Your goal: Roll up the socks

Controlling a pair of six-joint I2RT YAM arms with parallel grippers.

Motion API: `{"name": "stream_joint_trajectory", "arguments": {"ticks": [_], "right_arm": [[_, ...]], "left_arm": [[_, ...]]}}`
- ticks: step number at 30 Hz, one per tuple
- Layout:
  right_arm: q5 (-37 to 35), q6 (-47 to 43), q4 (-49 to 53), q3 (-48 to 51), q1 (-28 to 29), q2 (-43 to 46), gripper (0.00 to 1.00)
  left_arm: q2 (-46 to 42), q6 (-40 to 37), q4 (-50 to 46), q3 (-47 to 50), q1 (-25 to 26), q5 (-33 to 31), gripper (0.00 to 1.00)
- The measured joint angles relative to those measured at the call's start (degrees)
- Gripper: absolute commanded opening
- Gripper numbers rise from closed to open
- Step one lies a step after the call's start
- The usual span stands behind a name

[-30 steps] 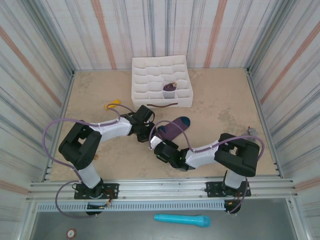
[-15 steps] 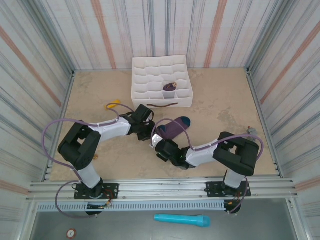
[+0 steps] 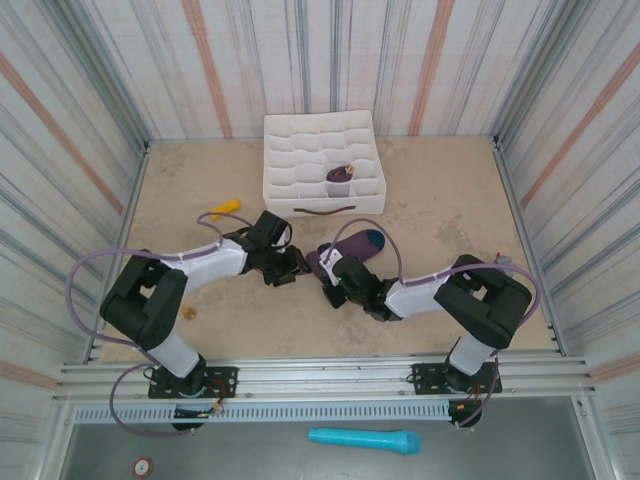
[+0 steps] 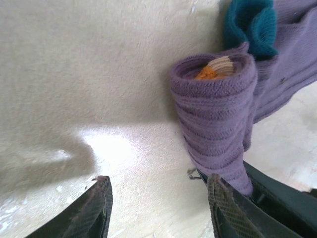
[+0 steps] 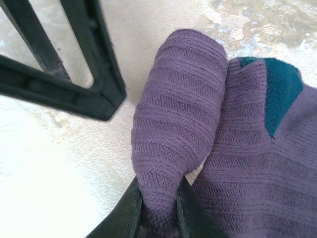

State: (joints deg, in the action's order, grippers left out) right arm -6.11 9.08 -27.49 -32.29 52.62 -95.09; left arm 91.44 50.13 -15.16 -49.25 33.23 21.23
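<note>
I am pinching the rolled end of the purple socks (image 5: pixel 173 129) in my right pincer (image 5: pixel 158 210), its jaws drawn narrow around the fabric. The unrolled rest, with a teal patch showing, is lying flat on the surface (image 3: pixel 440 210) just in front of the white divided box (image 3: pixel 300 150). My left pincer (image 4: pixel 158 208) is hovering wide and empty just beside the roll, where an orange cuff is peeking from the centre.

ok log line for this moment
stage: rolling | socks: partly rolled from cuff, toe end flat | right tool: shut on rolled end | left tool: open, beside rolled end
</note>
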Motion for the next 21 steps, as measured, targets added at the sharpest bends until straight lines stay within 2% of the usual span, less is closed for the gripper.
{"name": "stream_joint_trajectory", "arguments": {"ticks": [5, 12, 21], "right_arm": [[12.3, 4.6, -2.1, 1.3, -6.8, 0.3, 0.0], [33.1, 13.0, -4.4, 1.6, -18.9, -2.5, 0.0], [48.5, 23.4, -5.4, 1.4, -27.1, -6.6, 0.0]], "left_arm": [[-2.7, 0.0, 0.0, 1.1, -0.5, -0.2, 0.53], [-2.7, 0.2, 0.7, 1.5, -0.5, -0.2, 0.52], [-2.7, 0.7, 2.0, 1.5, 0.4, -0.9, 0.51]]}}
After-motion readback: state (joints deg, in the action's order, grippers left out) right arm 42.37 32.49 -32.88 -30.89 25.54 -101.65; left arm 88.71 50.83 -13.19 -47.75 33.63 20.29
